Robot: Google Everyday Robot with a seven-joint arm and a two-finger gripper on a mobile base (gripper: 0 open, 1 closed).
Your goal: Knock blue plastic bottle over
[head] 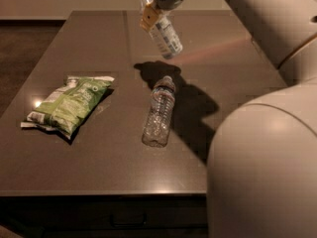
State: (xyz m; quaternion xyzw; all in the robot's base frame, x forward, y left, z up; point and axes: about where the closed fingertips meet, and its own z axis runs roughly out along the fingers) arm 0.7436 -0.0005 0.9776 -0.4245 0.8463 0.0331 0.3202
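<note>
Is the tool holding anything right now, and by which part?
Yes: the tool, at top centre, grips the blue plastic bottle near its neck, tilted above the table.

We find the claw (150, 11) over the far middle of the bench (99, 167), clamped on the upper part of the blue plastic bottle (167, 37), which hangs tilted with its base down and to the right. In front of it, 1 water bottle (159, 112) lies on its side, cap pointing away. 1 snack bag (69, 105) lies flat, well to its left.
</note>
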